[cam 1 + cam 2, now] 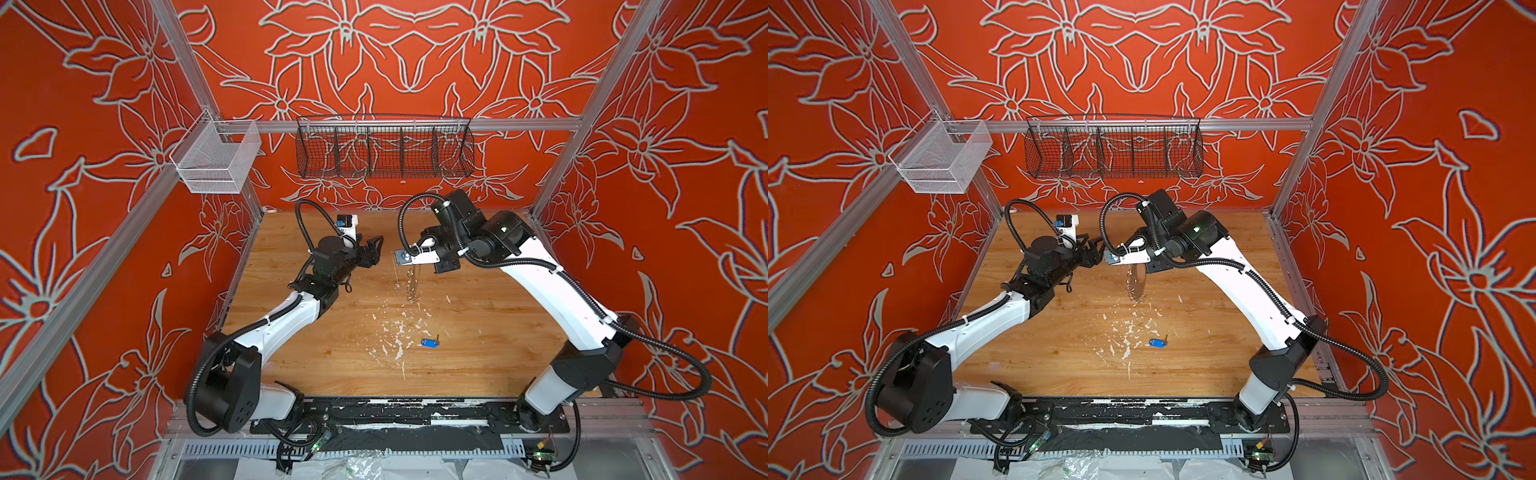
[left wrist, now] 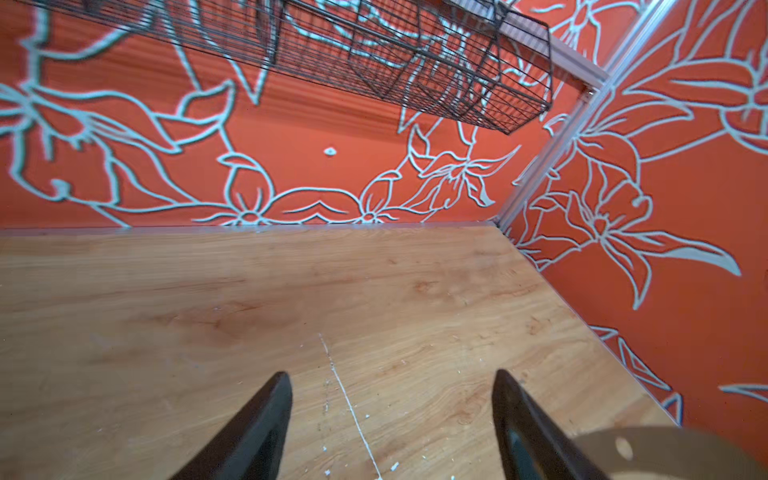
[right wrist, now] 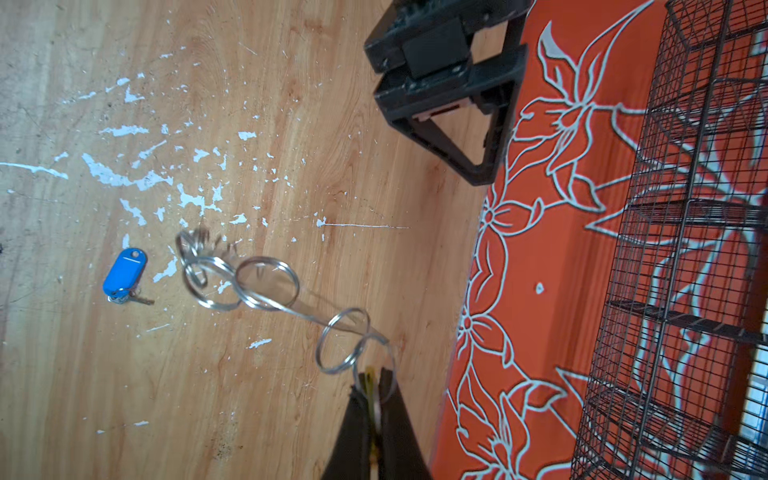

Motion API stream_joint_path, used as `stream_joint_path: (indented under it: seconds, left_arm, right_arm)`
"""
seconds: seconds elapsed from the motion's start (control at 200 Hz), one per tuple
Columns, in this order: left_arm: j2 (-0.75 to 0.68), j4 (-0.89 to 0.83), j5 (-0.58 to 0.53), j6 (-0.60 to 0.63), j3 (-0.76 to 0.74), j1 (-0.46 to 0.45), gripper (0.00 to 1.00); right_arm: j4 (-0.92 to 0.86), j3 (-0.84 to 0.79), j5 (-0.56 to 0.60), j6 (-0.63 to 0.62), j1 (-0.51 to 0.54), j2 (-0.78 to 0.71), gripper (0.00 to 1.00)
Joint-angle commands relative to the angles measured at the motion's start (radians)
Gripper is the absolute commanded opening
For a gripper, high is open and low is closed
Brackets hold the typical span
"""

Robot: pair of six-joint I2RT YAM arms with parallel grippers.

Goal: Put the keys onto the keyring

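The wooden desk (image 1: 478,353) fills the floor of the red flowered cell, its middle flecked with white scuffs. The left arm (image 1: 286,320) and right arm (image 1: 552,286) both reach toward 12 o'clock and meet over the far half of the desk. On the back rail at 12 o'clock hangs a long black wire basket (image 1: 384,151), and at 10 o'clock a smaller white mesh basket (image 1: 216,160). In both top views the left gripper (image 1: 374,249) is raised at 9 o'clock from the right one. The left wrist view shows the left gripper (image 2: 390,374) with its jaws spread wide and only bare desk between them. The right gripper (image 3: 374,382) has its jaws pinched tight on the top of the keyring (image 3: 240,291), which shows here as a string of linked silver wire rings dangling toward the desk (image 1: 411,286). Its lower end is blurred, so contact with the wood cannot be told. A sliver of yellow shows between those jaws. The blue-tagged key (image 1: 428,342) lies flat on the desk at about 6 o'clock from the hanging rings, well apart from them.
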Motion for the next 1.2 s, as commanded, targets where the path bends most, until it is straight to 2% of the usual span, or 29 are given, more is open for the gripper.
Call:
stream_joint_path:
  seconds: [0.0,0.085,0.2,0.36,0.41,0.621,1.196]
  left_arm:
    - [0.012,0.121,0.185,0.066,-0.005,0.001,0.72]
    - [0.006,0.155,0.274,0.100,-0.020,-0.001,0.68]
    - [-0.009,0.186,0.340,0.140,-0.042,-0.003,0.60]
    - [-0.020,0.236,0.387,0.170,-0.073,-0.006,0.58]
    - [-0.020,0.227,0.383,0.172,-0.071,-0.007,0.58]
    - [-0.020,0.233,0.380,0.171,-0.073,-0.007,0.58]
    - [-0.043,0.217,0.366,0.178,-0.083,-0.010,0.58]
  right_arm:
    - [0.040,-0.050,-0.043,0.013,-0.006,-0.058,0.00]
    - [0.054,-0.058,-0.035,0.005,-0.013,-0.053,0.00]
    - [0.060,-0.090,-0.027,-0.050,-0.018,-0.058,0.00]
    - [0.409,-0.366,0.034,-0.183,-0.029,-0.161,0.00]
    - [0.456,-0.401,0.028,-0.195,-0.037,-0.178,0.00]
    - [0.389,-0.365,-0.034,-0.177,-0.050,-0.191,0.00]
    - [0.410,-0.376,-0.018,-0.186,-0.050,-0.181,0.00]
